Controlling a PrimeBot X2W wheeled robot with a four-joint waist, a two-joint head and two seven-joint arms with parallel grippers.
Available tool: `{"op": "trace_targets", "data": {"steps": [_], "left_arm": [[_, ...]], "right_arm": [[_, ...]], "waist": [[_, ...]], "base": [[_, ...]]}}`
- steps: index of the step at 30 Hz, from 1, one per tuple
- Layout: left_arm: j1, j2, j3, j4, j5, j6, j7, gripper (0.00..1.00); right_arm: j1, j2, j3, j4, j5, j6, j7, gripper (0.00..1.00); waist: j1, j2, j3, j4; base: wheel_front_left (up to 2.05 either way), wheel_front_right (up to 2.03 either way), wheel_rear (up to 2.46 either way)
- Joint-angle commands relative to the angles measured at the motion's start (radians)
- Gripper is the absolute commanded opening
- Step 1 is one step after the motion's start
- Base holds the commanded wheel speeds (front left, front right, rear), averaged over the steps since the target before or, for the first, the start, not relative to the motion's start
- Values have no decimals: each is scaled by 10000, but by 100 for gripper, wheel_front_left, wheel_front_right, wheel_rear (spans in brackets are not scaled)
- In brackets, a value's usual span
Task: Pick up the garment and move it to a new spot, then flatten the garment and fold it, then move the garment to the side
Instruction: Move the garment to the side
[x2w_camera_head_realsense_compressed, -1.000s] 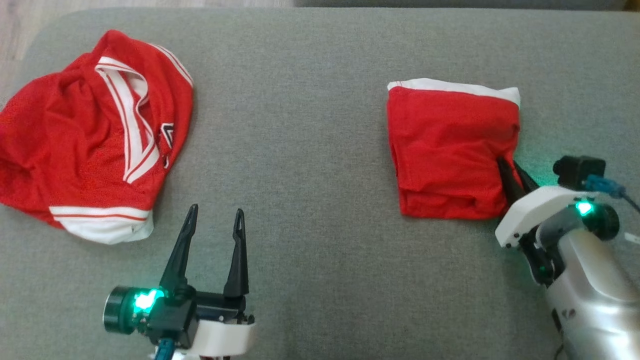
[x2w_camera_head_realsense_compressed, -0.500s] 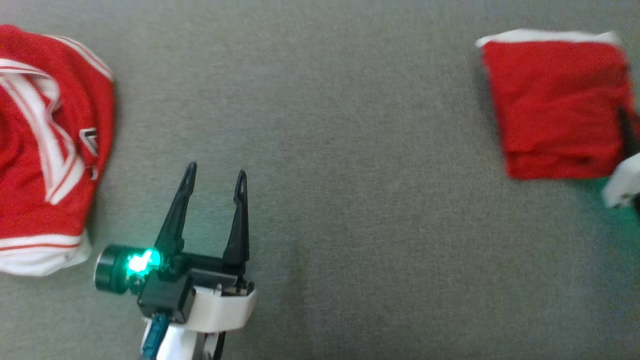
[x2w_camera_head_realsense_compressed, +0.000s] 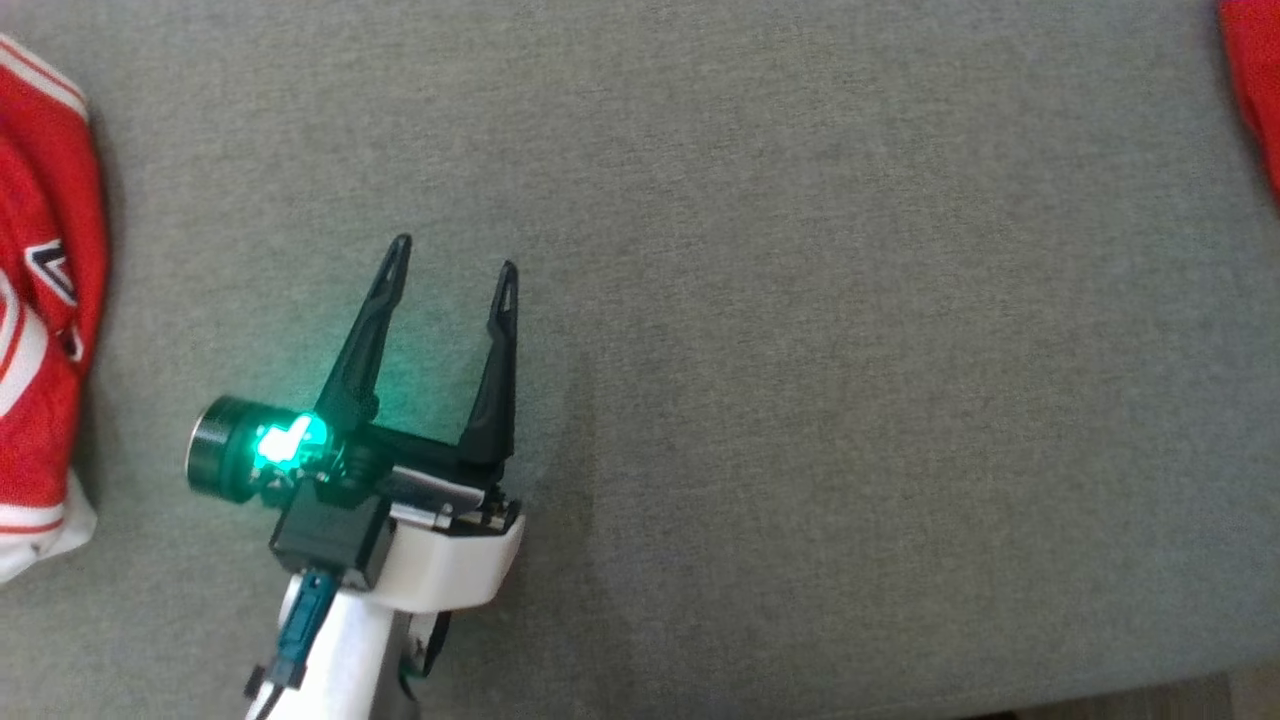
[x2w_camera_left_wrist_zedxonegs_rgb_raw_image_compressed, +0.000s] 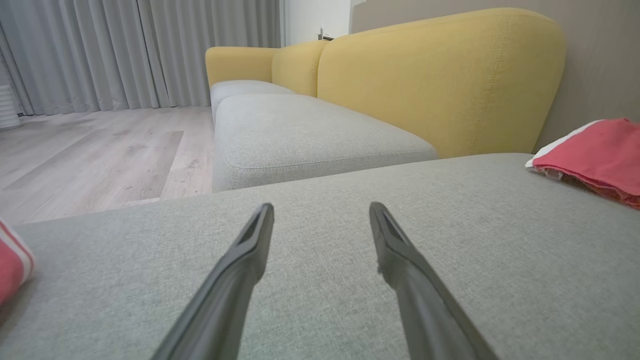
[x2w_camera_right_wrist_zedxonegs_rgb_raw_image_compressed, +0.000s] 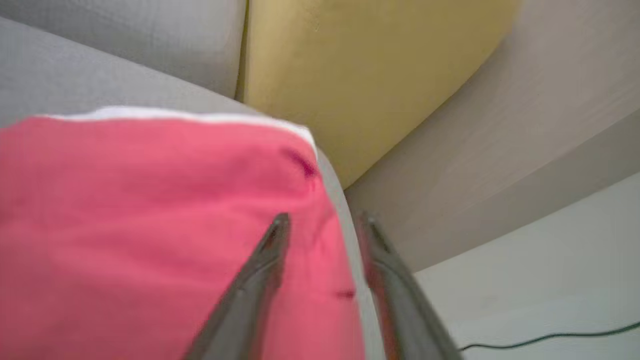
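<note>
The head camera has come closer to the seat, so both garments now sit at the edges of its view. The right hand (x2w_camera_right_wrist_zedxonegs_rgb_raw_image_compressed: 325, 217), pinched on the folded cloth a second ago, has parted its fingers.

The folded red garment with a white edge (x2w_camera_head_realsense_compressed: 1262, 90) lies flat at the far right corner of the grey fabric seat cushion (x2w_camera_head_realsense_compressed: 800, 350). In the right wrist view the garment (x2w_camera_right_wrist_zedxonegs_rgb_raw_image_compressed: 150, 225) lies under the open right hand. One finger is over the red cloth near its edge and the other is past the cushion's rim. Whether either tip touches the fabric I cannot tell.

The left hand (x2w_camera_head_realsense_compressed: 454, 254) hovers over bare cushion, well apart from the folded garment, its fingers spread wide and empty. A crumpled red mesh jersey with white stripes (x2w_camera_head_realsense_compressed: 40, 300) lies at the cushion's left edge. Beyond the left hand (x2w_camera_left_wrist_zedxonegs_rgb_raw_image_compressed: 321, 205) stands a mustard-yellow upholstered sofa back (x2w_camera_left_wrist_zedxonegs_rgb_raw_image_compressed: 440, 85).
</note>
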Motion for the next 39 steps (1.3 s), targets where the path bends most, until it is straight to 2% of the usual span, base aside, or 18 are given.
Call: {"op": "trace_targets", "data": {"steps": [1, 5, 10, 11, 13, 17, 22, 24, 32, 39], "left_arm": [[-145, 77, 167, -253, -29, -47, -42, 100], [-230, 4, 74, -89, -105, -75, -42, 100], [-32, -93, 7, 195, -234, 21, -42, 100], [118, -142, 39, 340, -409, 38, -42, 100], [241, -177, 59, 509, -495, 47, -42, 100], [494, -232, 229, 964, -687, 129, -42, 100], [841, -276, 615, 1487, -906, 319, -42, 100], [1217, -294, 894, 1751, -933, 471, -42, 100], [2230, -318, 1262, 1608, -982, 762, -42, 100], [3073, -312, 1272, 1503, -430, 814, -42, 100]], "right_arm": [[93, -348, -173, -502, -324, -7, -121, 100], [440, 376, -821, -1273, -1444, -7, -202, 100], [981, 2214, -1079, -2187, -1611, -7, -501, 100], [1274, 2861, -821, -2392, -1452, -7, -682, 100], [1565, 3399, -476, -2475, -1237, -7, -968, 100], [2114, 4323, 139, -2322, -892, -7, -1759, 100], [2857, 5242, 974, -1571, -409, -7, -2624, 100], [3690, 5660, 1652, -1634, 50, -7, -2771, 100], [5856, 5796, 2494, -3639, 908, -7, -2781, 100], [6878, 5799, 2706, -3954, 879, -7, -2782, 100]], "waist": [[-3, 0, -9, 94], [-3, 0, -297, 377], [-3, 0, -1039, 796], [-3, 0, -1413, 953], [-3, 0, -1809, 1103], [-3, 0, -2609, 1304], [-3, 0, -3666, 1448], [-3, 0, -4521, 1481], [-3, 0, -5713, 1429], [-3, 0, -6402, 1321]], "base": [[0, 0, 0], [0, 0, 0], [0, 0, 0], [0, 0, 0], [0, 0, 0], [0, 0, 0], [0, 0, 0], [0, 0, 0], [0, 0, 0], [0, 0, 0]]}}
